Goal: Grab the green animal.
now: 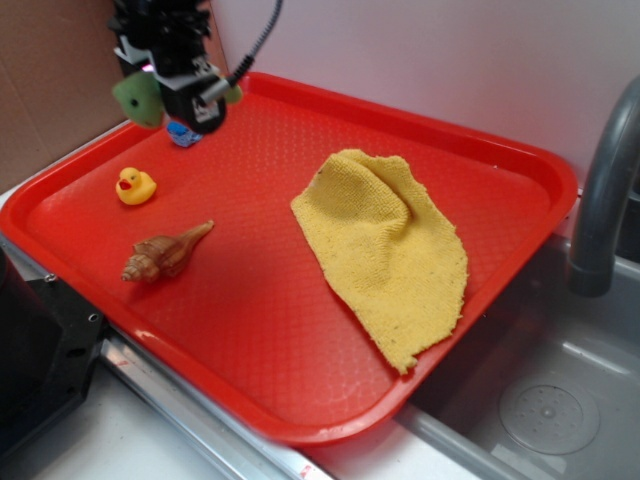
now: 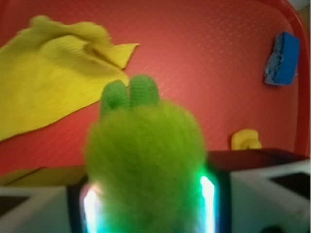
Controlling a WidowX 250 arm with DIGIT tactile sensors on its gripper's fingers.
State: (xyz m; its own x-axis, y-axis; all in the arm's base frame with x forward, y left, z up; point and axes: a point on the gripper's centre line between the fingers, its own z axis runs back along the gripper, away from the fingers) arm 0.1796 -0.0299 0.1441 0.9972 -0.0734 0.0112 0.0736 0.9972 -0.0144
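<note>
Gripper clamped on green animal, raised above red tray, far-left corner. Toy sits between jaws, fuzzy body bulging out left side; wrist view fills with it. Rubber duck, seashell below; yellow cloth well right.

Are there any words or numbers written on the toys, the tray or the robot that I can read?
None: no readable word, number or logo shows in either view.
Red tray: only a bumpy pattern, no writing.
Green animal, held in the gripper: plain fuzz, no tag visible.
Rubber duck, seashell, yellow cloth, blue sponge: no writing.
</note>
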